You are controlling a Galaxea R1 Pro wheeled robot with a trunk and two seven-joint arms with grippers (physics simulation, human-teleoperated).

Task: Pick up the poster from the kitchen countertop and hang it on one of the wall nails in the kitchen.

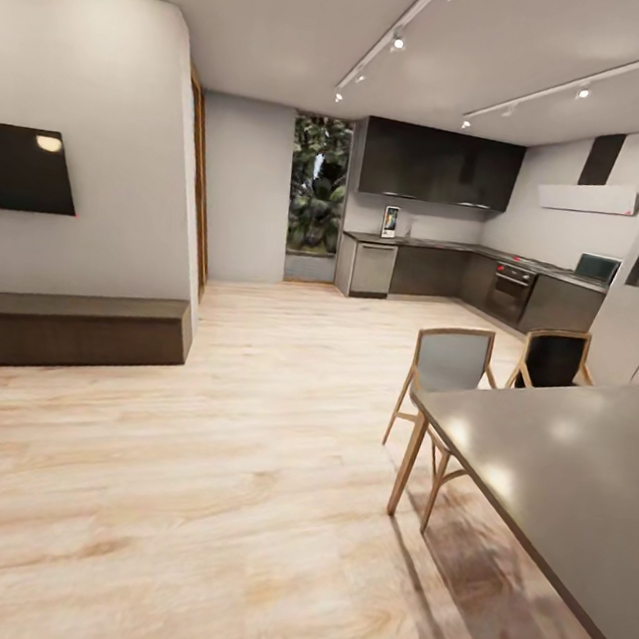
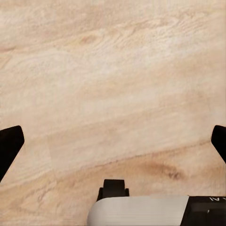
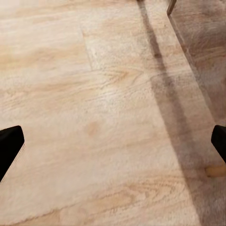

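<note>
Across room: one poster (image 1: 390,222) on kitchen countertop (image 1: 440,245); two chairs (image 1: 450,362).

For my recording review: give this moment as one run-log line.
phase: in transit | poster: upright on far kitchen countertop | left tool: open, above wood floor | right tool: open | dining table: near right

Far-off kitchen countertop (image 1: 440,245) — poster (image 1: 390,222) upright on it, microwave (image 1: 596,268) further along.
</note>
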